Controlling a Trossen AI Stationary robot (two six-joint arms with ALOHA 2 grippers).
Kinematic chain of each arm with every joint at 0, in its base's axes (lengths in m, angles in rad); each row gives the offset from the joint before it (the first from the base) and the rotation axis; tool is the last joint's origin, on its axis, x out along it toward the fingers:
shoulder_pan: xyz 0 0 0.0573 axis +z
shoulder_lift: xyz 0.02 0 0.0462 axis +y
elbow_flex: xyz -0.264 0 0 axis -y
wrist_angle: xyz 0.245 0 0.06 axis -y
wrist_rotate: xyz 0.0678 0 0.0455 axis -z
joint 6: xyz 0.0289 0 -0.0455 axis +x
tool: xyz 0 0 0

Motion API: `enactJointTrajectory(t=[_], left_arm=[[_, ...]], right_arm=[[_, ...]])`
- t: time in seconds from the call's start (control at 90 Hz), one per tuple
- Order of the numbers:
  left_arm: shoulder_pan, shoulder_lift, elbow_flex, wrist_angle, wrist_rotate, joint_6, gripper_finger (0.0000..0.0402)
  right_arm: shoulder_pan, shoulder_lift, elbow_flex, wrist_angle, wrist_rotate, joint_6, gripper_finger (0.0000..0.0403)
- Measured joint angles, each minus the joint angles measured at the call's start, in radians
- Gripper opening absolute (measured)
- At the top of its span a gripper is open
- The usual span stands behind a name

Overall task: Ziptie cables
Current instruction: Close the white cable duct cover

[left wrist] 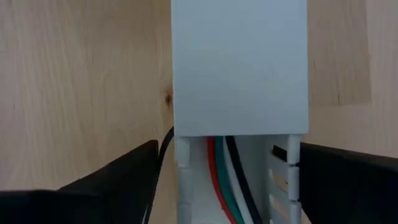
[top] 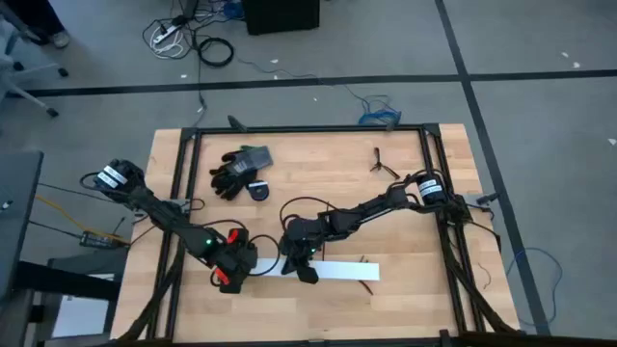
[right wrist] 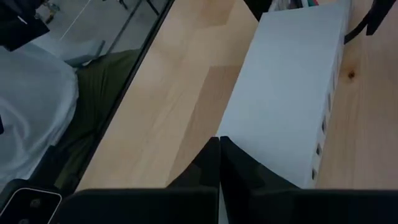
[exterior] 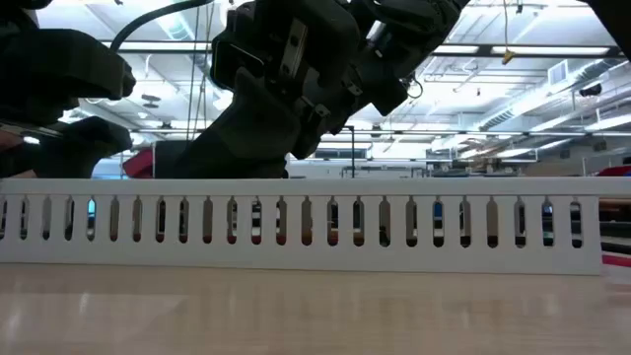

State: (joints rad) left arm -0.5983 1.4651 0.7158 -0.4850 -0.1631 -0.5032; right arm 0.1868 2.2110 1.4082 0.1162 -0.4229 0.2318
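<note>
Pale wooden table (top: 318,183) under both arms, framed by black rails, grey floor around it. Nearest the front edge, a long white slotted channel (top: 333,271) lying flat, lid on over most of its length; filling the low view as a wall of slots (exterior: 296,233), hiding nearly everything behind it. Inside the channel's uncovered end, seen from the left wrist, the cables (left wrist: 225,180): red, white, green and black wires running along the trough, cut off by the lid at one end and by the picture's edge at the other; one more black wire just outside the channel wall. The ziptie shows as a thin dark strip at the channel's right end, clear of the arms.

Left gripper (top: 231,270) at the channel's left end, fingers (left wrist: 112,186) spread wide, one on each side of the channel, gripping nothing visibly. Right gripper (top: 307,272) just beside it, down over the lidded part, fingers (right wrist: 208,171) pressed together with only a sliver between them, tips at the lid's edge; whether anything sits pinched there is hidden.

Farther back, a black glove (top: 234,169) and a small round dark object (top: 258,191) near it; toward the far right, a small black forked clip (top: 383,164). Beyond the table, coiled cords (top: 188,39) on the floor.
</note>
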Motion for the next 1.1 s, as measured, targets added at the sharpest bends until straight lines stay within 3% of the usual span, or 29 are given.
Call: enactJointTrajectory(t=[0.311, 0.789, 0.978, 1.1], left_arm=[[0.000, 0.000, 0.000, -0.004, 0.000, 0.001, 0.0247], [0.000, 0.000, 0.000, -0.006, -0.008, -0.005, 0.0241], [0.000, 0.000, 0.000, -0.006, -0.005, -0.067, 0.0241], [0.000, 0.000, 0.000, -0.005, 0.007, -0.109, 0.0241]], right_arm=[[0.000, -0.008, -0.002, 0.015, -0.001, 0.000, 0.0000], [-0.015, -0.065, -0.004, 0.192, 0.041, -0.068, 0.0000], [-0.006, -0.066, -0.004, 0.071, 0.045, -0.032, 0.0000], [0.014, -0.071, -0.001, -0.016, 0.125, -0.030, 0.0000]])
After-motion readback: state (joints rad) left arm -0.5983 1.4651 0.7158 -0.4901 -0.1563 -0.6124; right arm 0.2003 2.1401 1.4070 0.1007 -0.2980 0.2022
